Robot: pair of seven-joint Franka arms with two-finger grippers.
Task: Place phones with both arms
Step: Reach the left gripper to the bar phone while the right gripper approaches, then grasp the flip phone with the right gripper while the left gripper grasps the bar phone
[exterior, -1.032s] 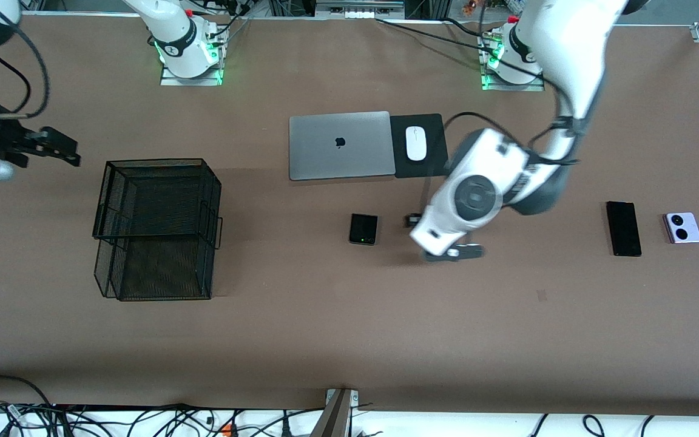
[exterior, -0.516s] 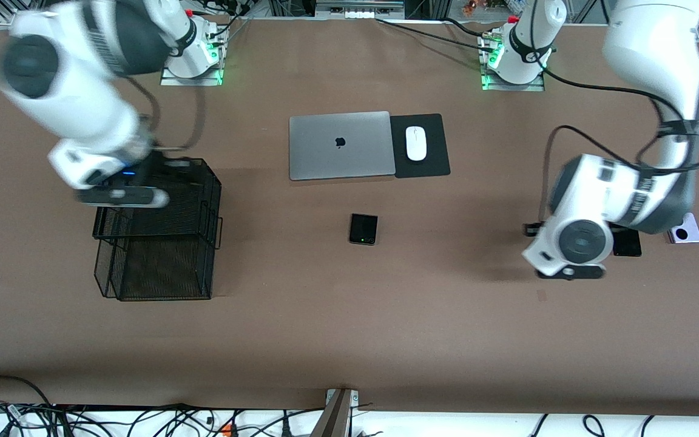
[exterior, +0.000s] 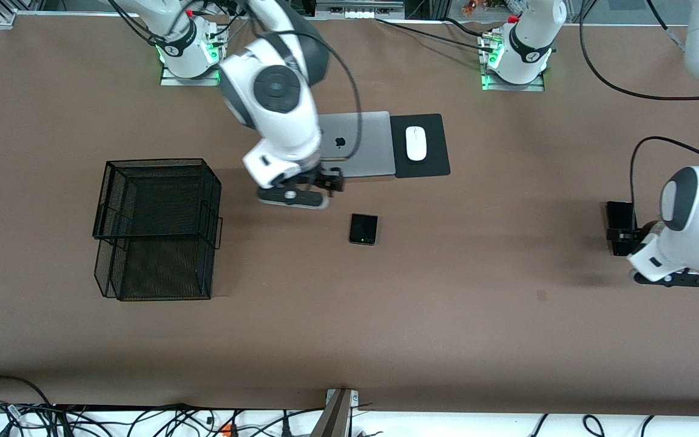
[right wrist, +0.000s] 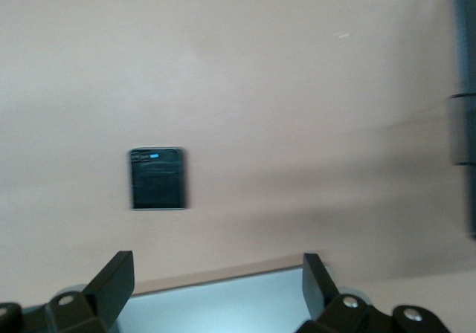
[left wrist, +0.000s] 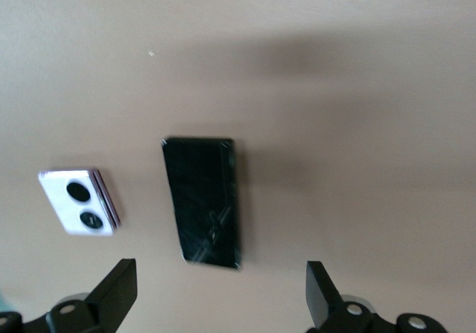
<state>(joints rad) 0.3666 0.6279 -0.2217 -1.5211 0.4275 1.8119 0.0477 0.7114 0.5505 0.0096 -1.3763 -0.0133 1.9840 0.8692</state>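
A small square black folded phone (exterior: 363,229) (right wrist: 157,178) lies mid-table, nearer the front camera than the laptop. My right gripper (exterior: 327,181) (right wrist: 216,281) hangs open over the laptop's front edge, empty, short of that phone. The long slim black phone (exterior: 620,213) (left wrist: 203,201) lies toward the left arm's end of the table. My left gripper (exterior: 621,233) (left wrist: 219,292) is open above its near end, holding nothing. Beside the long phone lies a lilac-white phone (left wrist: 78,201) with two black circles. The left arm hides it in the front view.
A closed silver laptop (exterior: 364,145) (right wrist: 223,303) lies mid-table toward the bases, with a white mouse (exterior: 415,143) on a black pad (exterior: 435,164) beside it. A black wire basket (exterior: 155,227) (right wrist: 462,88) stands toward the right arm's end.
The right arm swung from over the basket to the laptop's front edge. The left arm moved farther toward its end of the table, over the long phone. Both grippers stayed open.
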